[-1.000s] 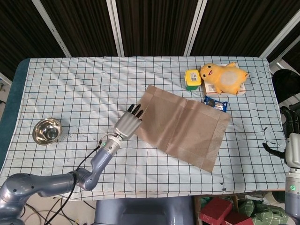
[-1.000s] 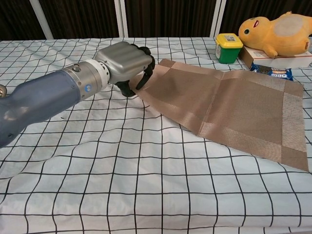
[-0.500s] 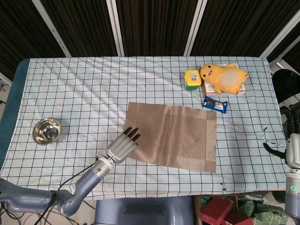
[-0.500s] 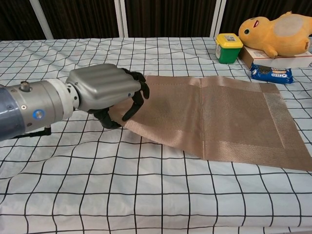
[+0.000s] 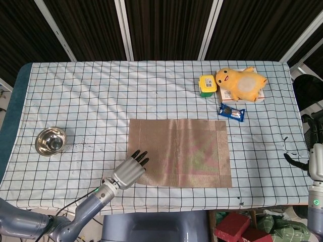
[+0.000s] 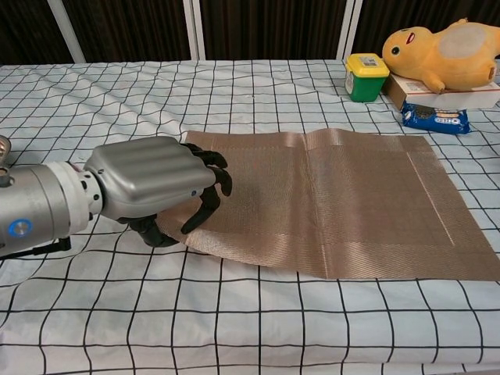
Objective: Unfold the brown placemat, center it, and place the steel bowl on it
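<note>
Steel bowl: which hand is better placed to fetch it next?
Probably the left. The steel bowl sits at the table's left edge, and the left hand, gripping the brown placemat's near-left corner, is much closer. The right hand hangs beyond the table's far right side.

A table (image 5: 101,96) under a rumpled black-gridded white cloth stands before dark slatted panels (image 5: 166,27) (split by white bars).

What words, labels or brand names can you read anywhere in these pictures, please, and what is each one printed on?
None can be read for certain.
Blue snack packet: white lettering shows, too blurred to read.
Yellow-lidded green tub: no legible label.
White box under the yellow plush toy: no print visible.
Brown placemat and steel bowl: no text.
</note>
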`<state>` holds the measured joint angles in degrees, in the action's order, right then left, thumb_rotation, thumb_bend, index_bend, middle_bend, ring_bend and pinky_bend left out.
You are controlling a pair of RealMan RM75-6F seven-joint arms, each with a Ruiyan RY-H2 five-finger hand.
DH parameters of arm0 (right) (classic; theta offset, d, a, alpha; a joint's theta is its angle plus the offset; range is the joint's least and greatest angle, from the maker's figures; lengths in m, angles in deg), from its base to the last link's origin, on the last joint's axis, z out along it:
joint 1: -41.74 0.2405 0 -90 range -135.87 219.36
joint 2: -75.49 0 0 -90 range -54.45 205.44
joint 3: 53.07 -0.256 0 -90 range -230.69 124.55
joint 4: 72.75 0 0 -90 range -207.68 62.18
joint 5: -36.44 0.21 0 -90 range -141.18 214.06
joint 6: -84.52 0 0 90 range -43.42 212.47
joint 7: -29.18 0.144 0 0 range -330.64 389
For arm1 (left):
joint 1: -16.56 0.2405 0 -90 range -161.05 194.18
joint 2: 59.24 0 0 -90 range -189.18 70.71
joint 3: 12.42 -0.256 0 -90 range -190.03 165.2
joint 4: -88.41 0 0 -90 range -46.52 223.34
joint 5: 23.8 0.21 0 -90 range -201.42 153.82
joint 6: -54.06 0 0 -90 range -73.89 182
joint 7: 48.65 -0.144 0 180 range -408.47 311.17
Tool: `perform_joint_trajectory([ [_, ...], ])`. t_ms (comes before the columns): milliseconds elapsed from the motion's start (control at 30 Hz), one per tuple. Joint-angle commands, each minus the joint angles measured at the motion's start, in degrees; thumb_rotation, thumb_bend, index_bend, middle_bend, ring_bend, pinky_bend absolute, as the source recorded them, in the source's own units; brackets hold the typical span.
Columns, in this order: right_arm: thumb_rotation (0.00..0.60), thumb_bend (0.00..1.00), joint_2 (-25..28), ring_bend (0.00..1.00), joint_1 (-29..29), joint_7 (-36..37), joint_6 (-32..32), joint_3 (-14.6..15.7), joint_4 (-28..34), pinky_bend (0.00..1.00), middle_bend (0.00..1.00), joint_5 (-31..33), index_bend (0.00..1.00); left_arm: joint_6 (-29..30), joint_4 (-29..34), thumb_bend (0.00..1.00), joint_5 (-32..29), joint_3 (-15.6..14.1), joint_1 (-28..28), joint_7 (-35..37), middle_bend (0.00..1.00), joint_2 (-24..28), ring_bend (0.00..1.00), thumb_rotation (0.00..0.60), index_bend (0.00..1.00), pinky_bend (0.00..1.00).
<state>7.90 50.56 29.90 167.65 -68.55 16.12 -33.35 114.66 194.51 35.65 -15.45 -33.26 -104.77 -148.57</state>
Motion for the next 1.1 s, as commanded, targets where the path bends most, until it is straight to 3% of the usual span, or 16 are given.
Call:
perform_joint_trajectory([
  [33,0.600,0.06,0.0,0.00,0.0,0.0,0.0,0.0,0.0,0.17,0.00,0.0,0.01,0.0,0.2,0.48,-0.1,-0.1,0.1,0.2,0.19,0.0,0.06,0.600,0.62,0.15],
  [500,0.600,0.06,-0.1,0.00,0.0,-0.2,0.0,0.0,0.1,0.17,0.00,0.0,0.01,0.1,1.7,0.48,0.9,-2.0,0.9,0.4,0.18,1.5,0.06,0.600,0.60,0.15],
  [567,0.600,0.06,-0.1,0.00,0.0,-0.3,0.0,0.1,0.0,0.17,0.00,-0.1,0.01,0.1,1.8,0.42,0.8,-2.2,1.0,0.4,0.15,1.6,0.06,0.600,0.55,0.14],
  [633,0.600,0.06,-0.1,0.00,0.0,-0.3,0.0,0.1,0.0,0.17,0.00,0.0,0.01,0.0,1.8,0.22,0.8,-2.3,1.1,0.5,0.10,1.7,0.05,0.600,0.41,0.12],
  [733,0.600,0.06,-0.1,0.00,0.0,-0.4,-0.1,0.1,0.0,0.17,0.00,0.0,0.01,-0.1,2.3,0.05,0.5,-2.4,1.3,0.9,0.07,1.9,0.05,0.600,0.28,0.11],
  [967,0.600,0.06,-0.1,0.00,0.0,-0.5,0.0,0.2,0.0,0.17,0.00,-0.2,0.01,0.0,3.4,0.00,2.1,-2.0,2.0,4.0,0.06,1.9,0.05,0.600,0.14,0.10],
  [1100,0.600,0.06,-0.2,0.00,-0.1,-0.5,0.1,0.2,0.0,0.17,0.00,-0.3,0.01,0.5,5.0,0.00,3.9,-2.0,2.6,6.0,0.06,3.0,0.05,0.600,0.13,0.10],
])
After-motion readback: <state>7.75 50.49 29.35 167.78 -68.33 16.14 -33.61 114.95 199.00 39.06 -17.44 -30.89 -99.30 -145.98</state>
